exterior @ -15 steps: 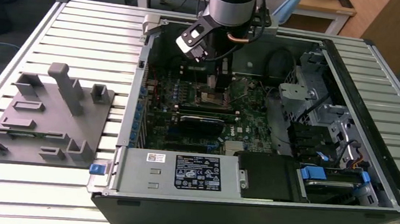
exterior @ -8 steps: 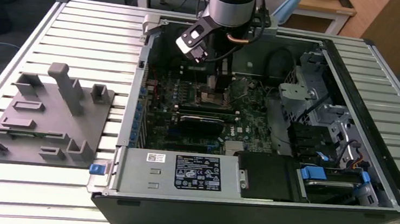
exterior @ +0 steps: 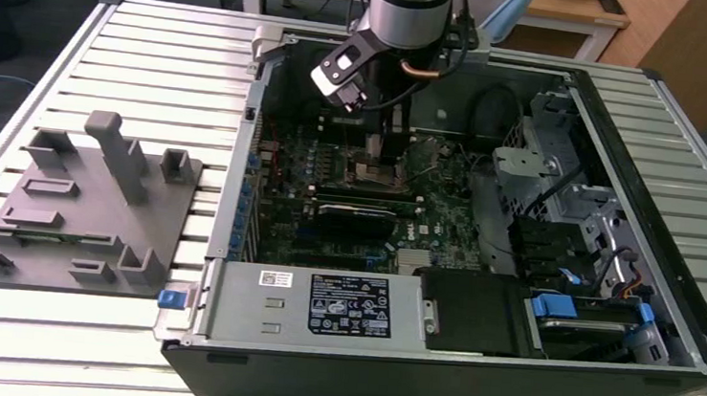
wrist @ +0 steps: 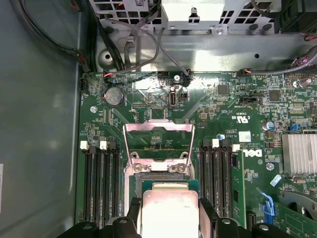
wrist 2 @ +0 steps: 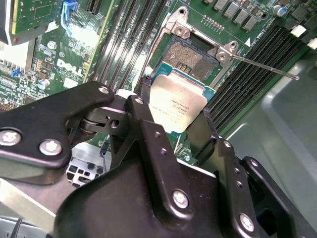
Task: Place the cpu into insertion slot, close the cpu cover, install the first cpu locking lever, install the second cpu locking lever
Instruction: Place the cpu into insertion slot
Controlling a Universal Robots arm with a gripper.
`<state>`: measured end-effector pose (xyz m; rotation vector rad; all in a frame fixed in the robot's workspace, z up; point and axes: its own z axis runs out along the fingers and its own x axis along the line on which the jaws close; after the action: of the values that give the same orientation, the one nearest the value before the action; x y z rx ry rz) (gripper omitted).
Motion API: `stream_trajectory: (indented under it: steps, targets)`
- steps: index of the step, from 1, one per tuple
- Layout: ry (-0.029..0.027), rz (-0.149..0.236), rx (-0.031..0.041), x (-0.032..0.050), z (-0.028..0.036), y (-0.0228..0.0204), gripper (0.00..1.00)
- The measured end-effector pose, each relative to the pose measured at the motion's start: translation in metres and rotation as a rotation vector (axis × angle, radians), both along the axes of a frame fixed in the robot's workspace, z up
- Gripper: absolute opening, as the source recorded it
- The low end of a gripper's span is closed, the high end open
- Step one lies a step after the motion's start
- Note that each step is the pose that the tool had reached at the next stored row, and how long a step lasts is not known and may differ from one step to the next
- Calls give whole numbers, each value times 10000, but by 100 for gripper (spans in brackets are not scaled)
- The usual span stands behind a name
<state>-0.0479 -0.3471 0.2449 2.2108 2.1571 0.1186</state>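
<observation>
My gripper is shut on the cpu, a flat square chip with a dull silver top, pinched at two opposite edges by the black fingers. In both wrist views the cpu hangs tilted just above the near edge of the insertion slot, whose gold-brown contact field lies bare. The cpu cover stands swung open on the slot's far side. A thin locking lever sticks out sideways from the slot. In the exterior view the gripper reaches down into the open computer case above the slot.
Long black memory slots flank the socket on both sides. A finned heat sink and a blue clip lie nearby. The case wall, drive cage and power supply surround the board. A grey fixture block sits outside on the slatted table.
</observation>
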Motion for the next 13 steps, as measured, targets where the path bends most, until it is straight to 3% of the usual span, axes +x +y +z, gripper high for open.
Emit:
stream_trajectory:
  steps: [13]
  targets:
    - [2, 0, -3, 0, -2, 1, 54]
